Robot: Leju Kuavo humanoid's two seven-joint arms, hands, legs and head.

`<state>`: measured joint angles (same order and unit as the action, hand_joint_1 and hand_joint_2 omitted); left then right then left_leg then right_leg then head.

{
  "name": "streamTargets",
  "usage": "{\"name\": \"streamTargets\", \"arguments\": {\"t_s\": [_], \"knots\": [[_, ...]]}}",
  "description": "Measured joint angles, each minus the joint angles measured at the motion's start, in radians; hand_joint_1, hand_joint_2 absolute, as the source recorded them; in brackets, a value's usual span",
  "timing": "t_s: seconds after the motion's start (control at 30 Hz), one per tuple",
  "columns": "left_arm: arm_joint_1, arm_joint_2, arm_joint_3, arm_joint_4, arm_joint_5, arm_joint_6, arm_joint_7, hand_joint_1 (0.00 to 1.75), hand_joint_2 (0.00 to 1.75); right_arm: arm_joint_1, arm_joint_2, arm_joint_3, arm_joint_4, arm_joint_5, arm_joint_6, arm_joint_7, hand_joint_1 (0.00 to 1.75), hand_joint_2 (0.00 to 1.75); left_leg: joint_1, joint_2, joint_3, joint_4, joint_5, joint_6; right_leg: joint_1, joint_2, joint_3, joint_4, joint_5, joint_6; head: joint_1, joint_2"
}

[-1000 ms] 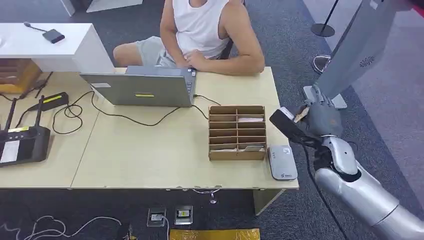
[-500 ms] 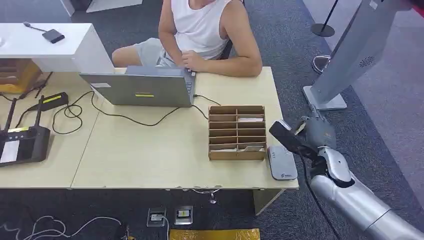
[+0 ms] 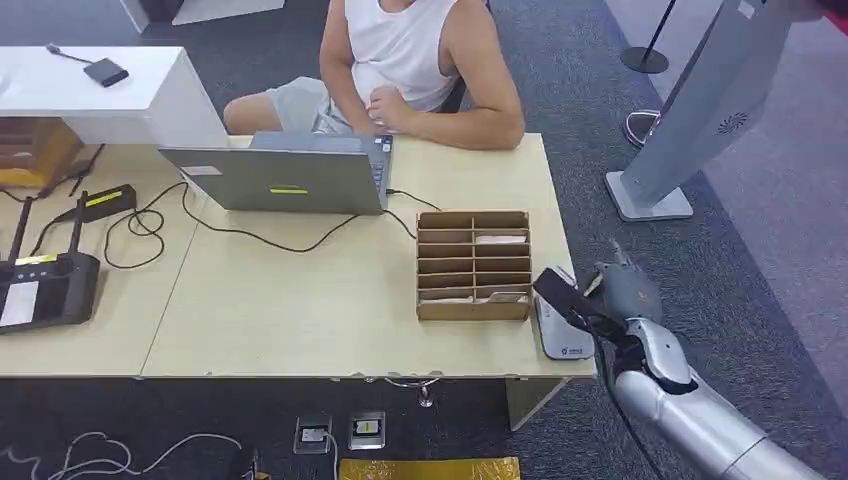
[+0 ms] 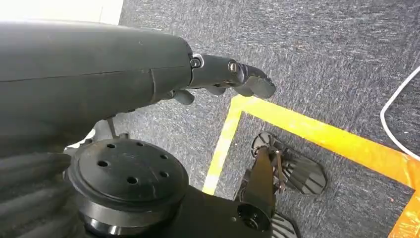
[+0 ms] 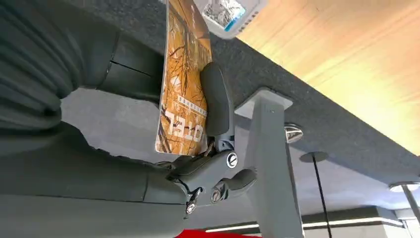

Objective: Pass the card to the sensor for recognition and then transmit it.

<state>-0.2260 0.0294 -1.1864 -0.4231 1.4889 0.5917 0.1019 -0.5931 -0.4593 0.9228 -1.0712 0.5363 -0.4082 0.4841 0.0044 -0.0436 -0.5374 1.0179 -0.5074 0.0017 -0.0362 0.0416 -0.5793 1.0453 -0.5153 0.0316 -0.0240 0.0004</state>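
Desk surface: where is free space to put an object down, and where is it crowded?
Free: the desk between the laptop and the wooden card organizer. Crowded: the left end with the router and cables, and the corner by the card reader.

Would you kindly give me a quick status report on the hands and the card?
Right hand grips the card, beside the sensor at the table's corner. Left hand hangs over the floor, holding nothing. Nothing between card and sensor.
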Motion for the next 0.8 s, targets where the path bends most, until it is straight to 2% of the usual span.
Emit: {"name": "streamTargets", "arguments": {"t_s": [0.3, 0.8], "knots": [[0.0, 0.0, 0.0, 0.003, 0.0, 0.002, 0.012, 0.0, 1.75, 0.047, 0.019, 0.008, 0.028, -0.014, -0.042, -0.013, 1.75, 1.75, 0.0, 0.001, 0.001, 0.0, 0.0, 0.0, 0.0, 0.0, 0.0, 0.0, 0.0, 0.0, 0.0, 0.0], [-0.001, 0.003, 0.0, 0.004, 0.0, 0.014, 0.015, 0.0, 1.75, 0.065, 0.031, -0.003, 0.03, 0.023, -0.041, -0.014, 1.75, 1.75, 0.001, 0.006, 0.006, 0.0, -0.001, -0.001, 0.001, 0.005, 0.004, 0.0, 0.0, -0.001, 0.0, 0.0]]}}
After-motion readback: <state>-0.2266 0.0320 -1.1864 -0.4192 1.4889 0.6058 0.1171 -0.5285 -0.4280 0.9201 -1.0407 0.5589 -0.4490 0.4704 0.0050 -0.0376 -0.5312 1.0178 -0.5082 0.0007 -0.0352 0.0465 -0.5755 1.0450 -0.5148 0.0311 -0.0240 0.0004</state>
